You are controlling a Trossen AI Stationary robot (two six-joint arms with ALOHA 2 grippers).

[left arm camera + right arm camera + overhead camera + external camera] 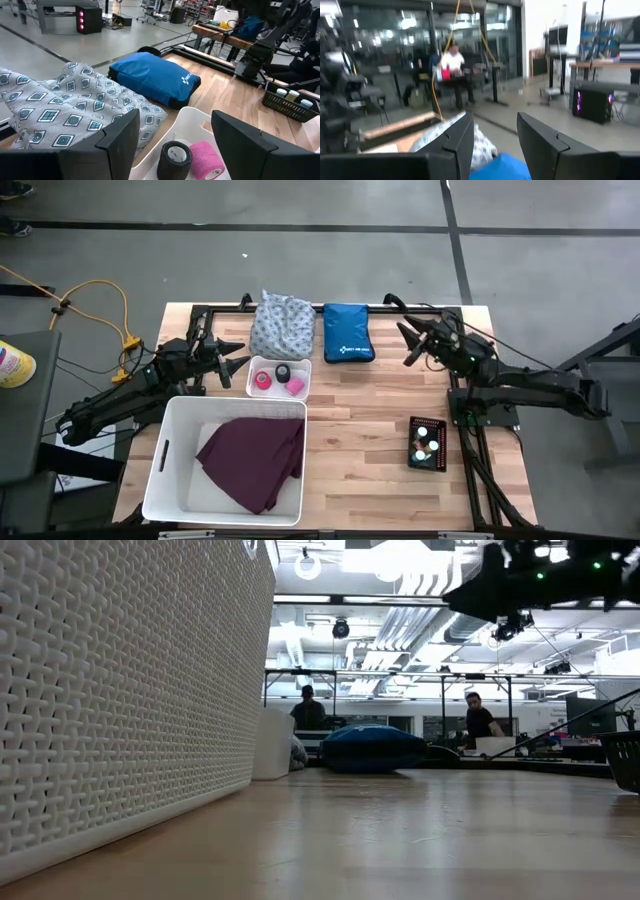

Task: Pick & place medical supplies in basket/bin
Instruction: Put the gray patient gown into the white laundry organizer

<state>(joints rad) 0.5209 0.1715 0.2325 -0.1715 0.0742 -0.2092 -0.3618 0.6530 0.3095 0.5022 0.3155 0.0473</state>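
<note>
A purple cloth [255,460] lies inside the white basket [165,480] at the near left. A black tape roll [175,157] and a pink one [206,159] stand in a small white tray [252,375]. Behind the tray a grey-white patterned cloth [282,328] lies bunched on the table, beside a blue pouch [348,332]. Vials [428,442] stand in a small black basket [415,425] on the right. My left gripper [175,120] hovers open just left of the tray. My right gripper [495,125] is open above the table's far right, pointing toward the pouch.
A black metal frame [420,308] runs along the table's far edge and sides. Bare wood lies between the white basket and the black basket. In the low view the white basket's wall [120,690] fills the left side. People sit in the room beyond the table.
</note>
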